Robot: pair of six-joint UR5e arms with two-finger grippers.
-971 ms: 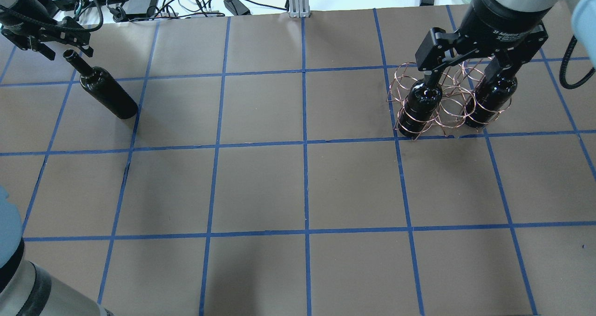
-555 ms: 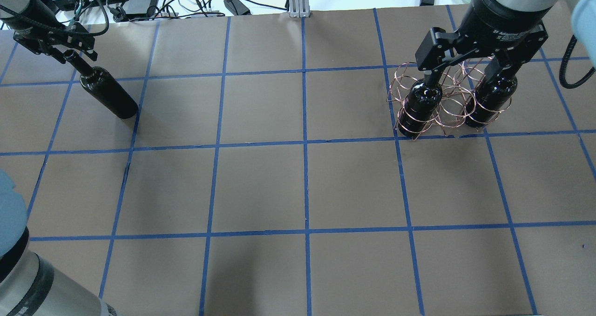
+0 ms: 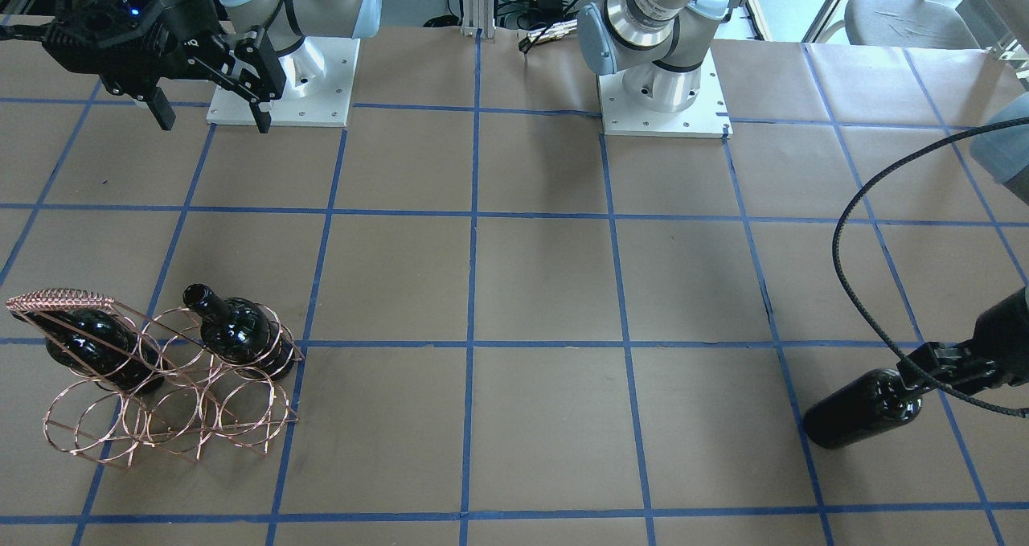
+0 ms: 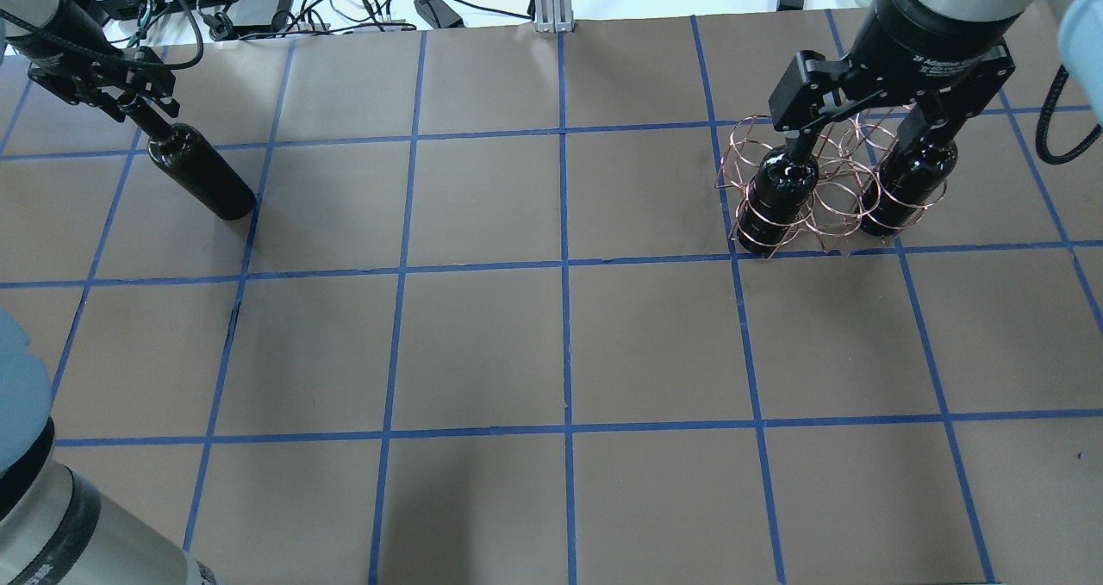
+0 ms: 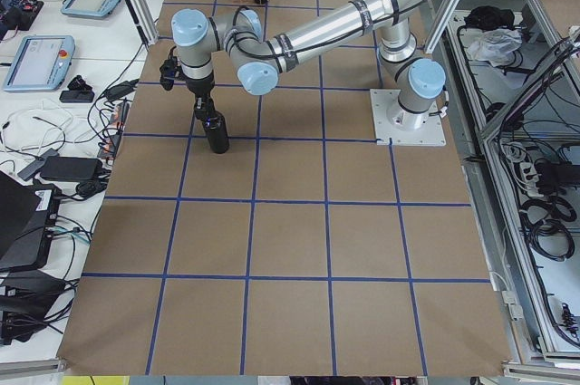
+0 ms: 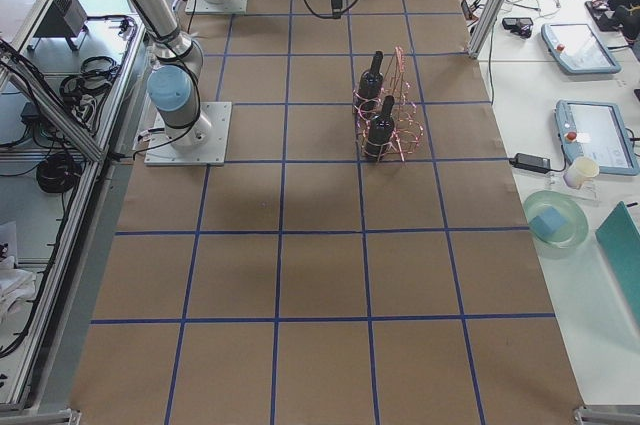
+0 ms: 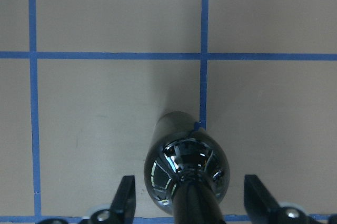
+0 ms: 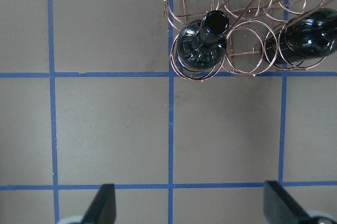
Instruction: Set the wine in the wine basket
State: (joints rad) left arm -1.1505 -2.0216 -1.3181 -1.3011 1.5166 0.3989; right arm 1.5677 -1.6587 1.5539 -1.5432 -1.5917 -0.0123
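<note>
Now left gripper (image 7: 190, 195) straddles the slim neck of glossy black wine (image 4: 200, 178), jaws apart. Right gripper (image 3: 213, 120) gapes wide near the thin copper-wire wine basket (image 3: 173, 389).

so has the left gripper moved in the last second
Yes. The left gripper has come down around the neck of the lone bottle, hiding its mouth.

Bench colours: brown, blue, black, copper.
Table (image 4: 482, 344) brown paper, blue tape grid of squares. Wine (image 4: 202, 176) glossy near-black, plain; racked bottles (image 3: 241, 333) the same black. Wine basket (image 3: 169, 393) copper wire, ringed, woven-textured handle.
</note>
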